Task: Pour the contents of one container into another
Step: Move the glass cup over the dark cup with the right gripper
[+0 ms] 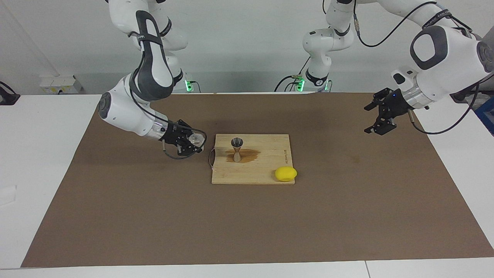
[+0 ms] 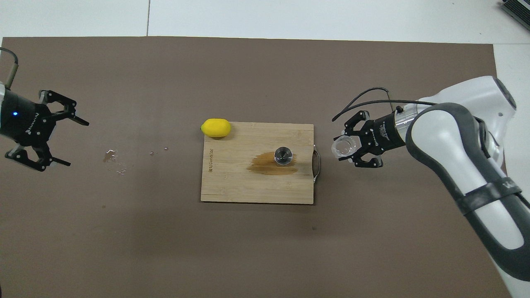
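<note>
While clamped sideways in right pincer (image 1: 192, 141), clear glass cup (image 2: 344, 147), upright shiny jigger (image 1: 237, 148), left pincer (image 1: 376, 116) gaping.

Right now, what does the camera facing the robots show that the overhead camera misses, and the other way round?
Only the facing view shows the arms' bases and the shiny steel hourglass jigger in profile. Only the overhead view shows down into the jigger's mouth and small wet droplets on the brown mat. Both show the right gripper holding the small clear glass cup, the open left gripper waiting, the stained wooden cutting board and the yellow lemon.
</note>
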